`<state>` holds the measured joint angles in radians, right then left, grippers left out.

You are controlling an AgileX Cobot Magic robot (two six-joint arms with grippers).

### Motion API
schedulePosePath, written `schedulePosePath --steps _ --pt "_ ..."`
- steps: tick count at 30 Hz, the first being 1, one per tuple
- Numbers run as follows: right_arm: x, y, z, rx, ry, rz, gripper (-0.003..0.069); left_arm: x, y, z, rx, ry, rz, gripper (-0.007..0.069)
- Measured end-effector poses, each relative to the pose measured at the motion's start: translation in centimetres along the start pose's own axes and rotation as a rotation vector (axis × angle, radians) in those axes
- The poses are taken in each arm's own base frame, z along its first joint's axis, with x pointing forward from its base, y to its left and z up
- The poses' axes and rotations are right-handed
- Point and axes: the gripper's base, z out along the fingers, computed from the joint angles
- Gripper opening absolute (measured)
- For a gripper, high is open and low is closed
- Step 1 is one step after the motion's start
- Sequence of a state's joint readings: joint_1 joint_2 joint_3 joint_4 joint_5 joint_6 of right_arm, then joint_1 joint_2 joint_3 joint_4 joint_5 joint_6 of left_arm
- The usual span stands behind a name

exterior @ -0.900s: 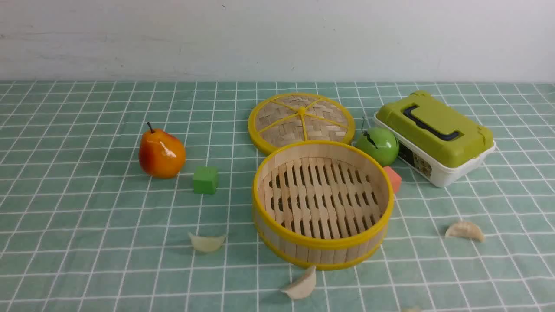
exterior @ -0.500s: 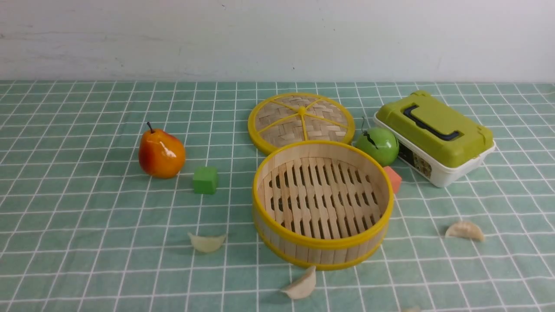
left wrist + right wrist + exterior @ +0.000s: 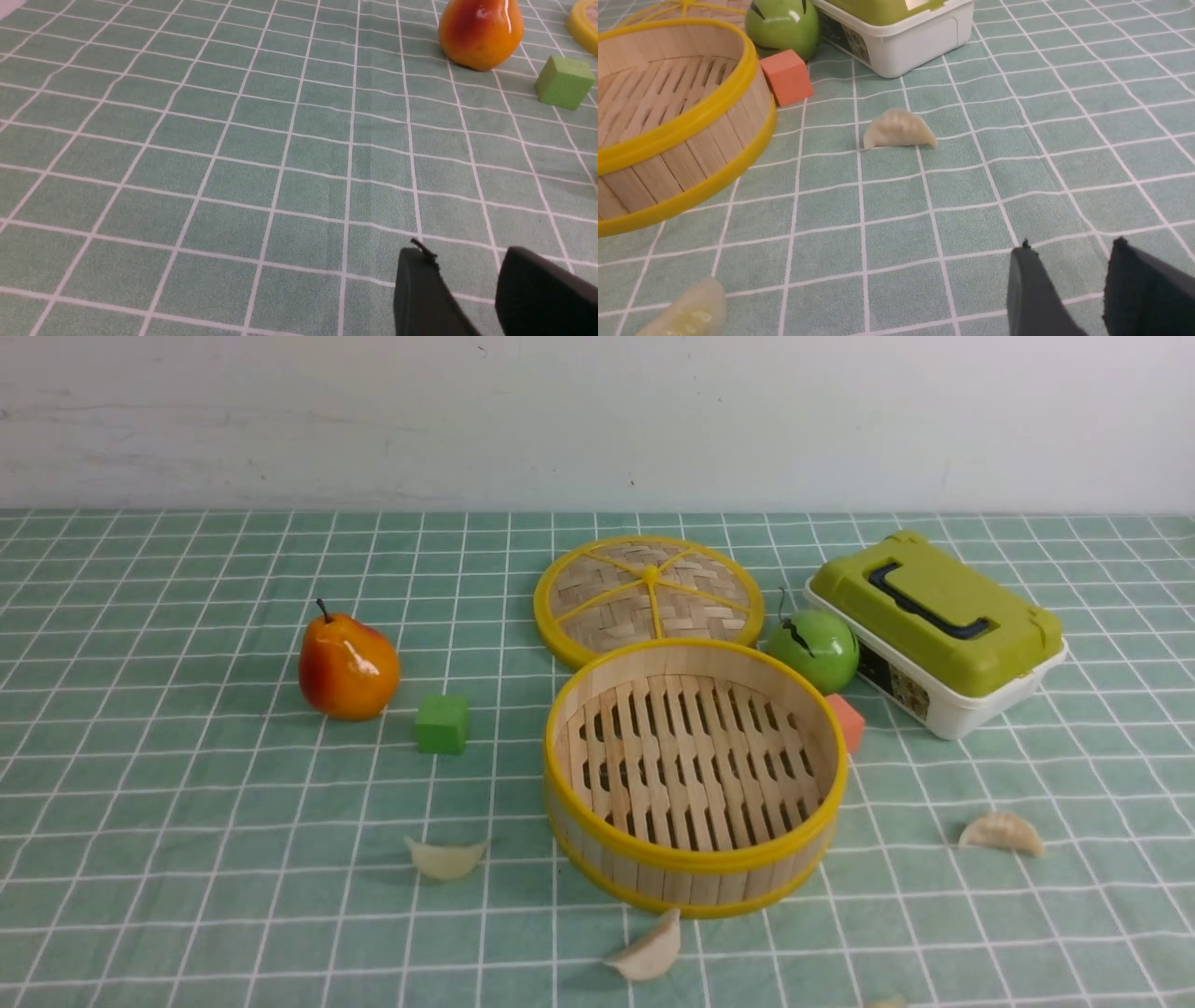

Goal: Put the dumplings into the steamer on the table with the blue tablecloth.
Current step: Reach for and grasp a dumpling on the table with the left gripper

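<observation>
Right gripper (image 3: 1071, 247) parted, empty; dumpling (image 3: 899, 129) ahead of it looks light, glossy (likely slippery), so pinch across its plump belly.

Our table (image 3: 168, 896), draped in a teal gridded cloth (image 3: 1074, 915)
On it we see the steamer (image 3: 695, 873), lid (image 3: 649, 593), pear (image 3: 347, 665), apple (image 3: 810, 649), green cube (image 3: 442, 723), orange cube (image 3: 848, 721), box (image 3: 936, 630) and scattered dumplings (image 3: 446, 859).
</observation>
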<state>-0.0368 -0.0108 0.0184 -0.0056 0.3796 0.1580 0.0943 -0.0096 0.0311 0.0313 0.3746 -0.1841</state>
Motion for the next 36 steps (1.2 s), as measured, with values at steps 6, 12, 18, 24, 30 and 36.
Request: schedulePosePath --steps 6,12,18,24,30,36 --pt "0.0 -0.2 0.0 0.018 -0.003 -0.045 0.0239 0.0 0.0 0.0 0.0 0.0 0.0 0.0237" --pt "0.0 -0.2 0.0 0.019 -0.003 -0.048 0.0239 0.0 0.0 0.0 0.0 0.0 0.0 0.0237" --pt "0.0 -0.2 0.0 0.019 -0.003 -0.049 0.0239 0.0 0.0 0.0 0.0 -0.001 0.0 0.0237" --pt "0.0 -0.2 0.0 0.02 -0.003 -0.05 0.0239 -0.5 0.1 0.0 -0.013 -0.055 0.051 0.0237" --pt "0.0 0.7 0.0 -0.073 0.018 0.353 0.0239 -1.8 -0.7 -0.2 0.134 -0.172 -0.561 0.0237" --pt "0.1 2.2 -0.2 -0.227 0.129 1.12 0.0239 -2.6 -1.0 -0.4 0.299 -0.158 -1.397 0.0237"
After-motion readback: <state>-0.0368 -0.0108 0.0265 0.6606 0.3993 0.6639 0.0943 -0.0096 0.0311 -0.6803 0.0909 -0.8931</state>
